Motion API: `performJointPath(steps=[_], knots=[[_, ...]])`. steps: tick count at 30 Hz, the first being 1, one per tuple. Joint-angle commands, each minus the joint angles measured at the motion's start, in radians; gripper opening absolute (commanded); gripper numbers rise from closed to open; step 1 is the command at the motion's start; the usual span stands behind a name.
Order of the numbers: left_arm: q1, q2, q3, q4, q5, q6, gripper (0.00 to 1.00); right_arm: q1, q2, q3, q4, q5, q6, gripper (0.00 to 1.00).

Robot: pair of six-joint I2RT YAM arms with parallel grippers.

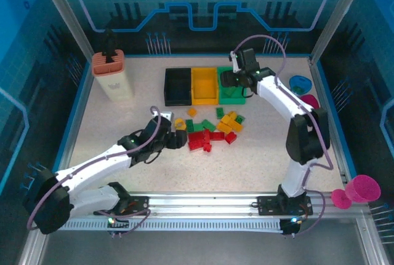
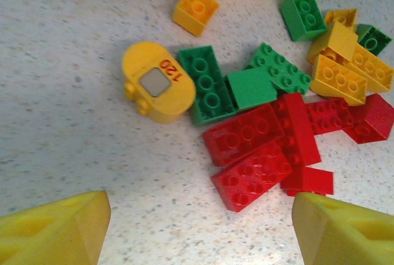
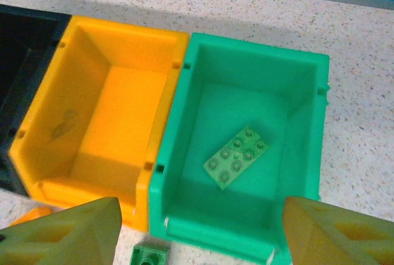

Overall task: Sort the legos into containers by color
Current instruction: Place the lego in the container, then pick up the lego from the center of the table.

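The legos lie in a loose pile (image 1: 214, 128) at mid-table: red bricks (image 2: 252, 170), green bricks (image 2: 209, 90) and yellow bricks (image 2: 341, 74), plus a rounded yellow piece (image 2: 157, 80). My left gripper (image 2: 200, 234) hovers open just short of the nearest red brick, at the pile's left edge (image 1: 180, 138). Three containers stand in a row behind the pile: black (image 1: 177, 101), yellow (image 1: 205, 101) and green (image 1: 233, 100). My right gripper (image 3: 197, 234) hangs open above the green bin (image 3: 246, 47), where one green brick (image 3: 237, 156) lies flat. The yellow bin (image 3: 123, 28) holds nothing.
A beige box with a salmon top (image 1: 112, 74) stands at the back left. A blue cup (image 1: 300, 84) and a pink cup (image 1: 309, 101) sit by the right wall. A single green brick (image 3: 151, 256) lies on the table in front of the green bin.
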State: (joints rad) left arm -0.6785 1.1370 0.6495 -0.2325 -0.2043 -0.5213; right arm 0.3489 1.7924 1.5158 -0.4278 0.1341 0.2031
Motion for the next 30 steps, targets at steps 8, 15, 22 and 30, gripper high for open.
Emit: performJointPath(steps=[8,15,22,30], knots=[[-0.006,0.312,0.19,0.009,0.151,-0.074,0.68,0.024,-0.231,-0.292,0.132,-0.038,0.038,0.67],[0.028,0.457,0.272,-0.016,0.148,-0.083,0.65,0.012,-0.285,-0.381,0.158,-0.045,0.044,0.65],[0.085,0.5,0.27,-0.001,0.16,-0.071,0.55,0.001,-0.313,-0.416,0.175,-0.053,0.054,0.62],[0.117,0.557,0.306,0.015,0.178,-0.05,0.54,-0.001,-0.319,-0.424,0.182,-0.054,0.061,0.61]])
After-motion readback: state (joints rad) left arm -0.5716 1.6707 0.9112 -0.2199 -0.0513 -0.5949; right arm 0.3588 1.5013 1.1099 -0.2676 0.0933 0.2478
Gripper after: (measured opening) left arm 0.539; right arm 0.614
